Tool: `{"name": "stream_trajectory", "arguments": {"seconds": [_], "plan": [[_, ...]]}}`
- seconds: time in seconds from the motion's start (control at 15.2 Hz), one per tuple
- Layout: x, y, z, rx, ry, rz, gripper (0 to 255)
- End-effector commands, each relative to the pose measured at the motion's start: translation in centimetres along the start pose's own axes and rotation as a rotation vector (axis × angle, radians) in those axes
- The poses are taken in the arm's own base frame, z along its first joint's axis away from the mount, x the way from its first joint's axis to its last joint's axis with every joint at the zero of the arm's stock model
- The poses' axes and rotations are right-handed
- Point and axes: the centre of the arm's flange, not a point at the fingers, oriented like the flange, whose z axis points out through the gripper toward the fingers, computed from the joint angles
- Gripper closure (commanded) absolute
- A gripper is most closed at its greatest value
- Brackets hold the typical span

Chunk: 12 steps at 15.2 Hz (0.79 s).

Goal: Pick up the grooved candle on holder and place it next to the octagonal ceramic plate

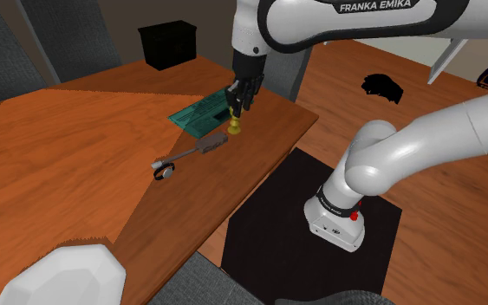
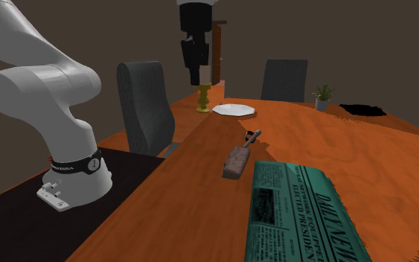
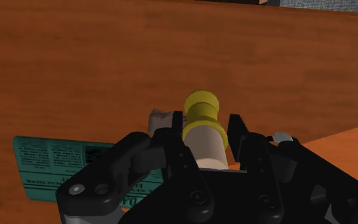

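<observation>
White arm lettered FRANKA EMIKA, claw clasping candle, green newspaper

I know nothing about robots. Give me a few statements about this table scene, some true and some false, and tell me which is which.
1. The candle stands in a yellow holder. True.
2. The newspaper is red. False: the newspaper is green.
3. The pincer is at the candle. True.
4. The white plate touches the candle. False: the plate lies far off, at the other end of the table.
5. The brush-like tool lies on top of the newspaper. False: the tool lies on the table beside it.
</observation>
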Motion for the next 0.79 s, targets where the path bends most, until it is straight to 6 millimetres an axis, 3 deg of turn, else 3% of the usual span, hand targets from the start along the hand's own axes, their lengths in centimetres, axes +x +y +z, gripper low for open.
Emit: {"name": "stream_trajectory", "arguments": {"seconds": [0.0,0.4,0.73], "plan": [[0.1,0.0,-1.1,0.000,0.000,0.000,255],[0.1,0.0,-3.8,0.000,0.000,0.000,255],[2.0,-6.3,-3.9,0.000,0.000,0.000,255]]}}
